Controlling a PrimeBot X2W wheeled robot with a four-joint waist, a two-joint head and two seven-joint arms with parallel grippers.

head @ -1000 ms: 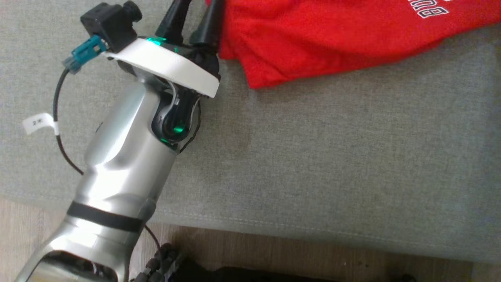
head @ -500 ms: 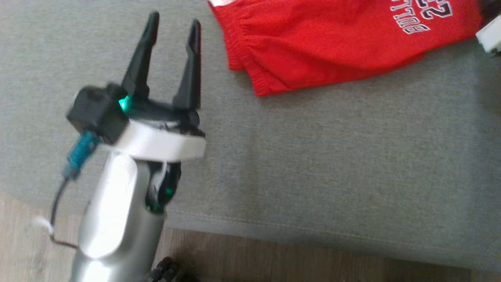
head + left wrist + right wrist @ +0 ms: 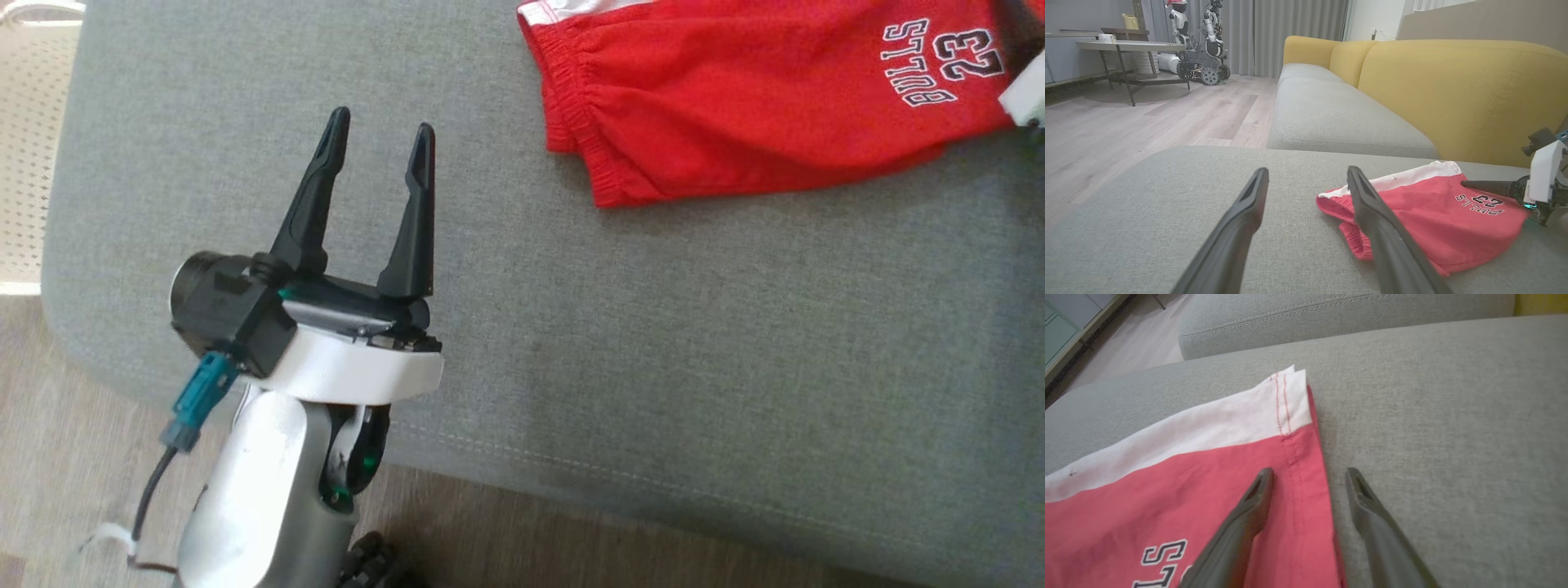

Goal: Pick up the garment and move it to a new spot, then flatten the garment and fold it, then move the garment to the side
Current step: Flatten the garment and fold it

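While the left gripper (image 3: 381, 124) hangs spread and empty over bare cushion, its two long, tapering dark fingers (image 3: 309, 214) well apart, the garment (image 3: 735, 106) lies folded flat on the grey seat cushion (image 3: 653, 367) off to that gripper's right, not touching it; the cloth is a red fine-mesh knit, with a puckered, gathered hem along its near-left edge, a smooth white band (image 3: 1188, 428) along the far edge sewn with two rows of red stitching, and black white-outlined lettering (image 3: 939, 61) reading BULLS 23; the cushion is a coarse woven fabric with a rounded corner and a stitched seam along its front; in the left wrist view the garment (image 3: 1425, 220) sits before a smooth, padded yellow backrest (image 3: 1453, 94), with pale wood-plank floor (image 3: 1126, 122) beyond; the right gripper (image 3: 1309, 471) is likewise released, holding nothing, its fingers straddling the garment's (image 3: 1167, 490) straight stitched side edge, one over red cloth, the other over the cushion (image 3: 1453, 416); whether the tips touch the surface cannot be told.
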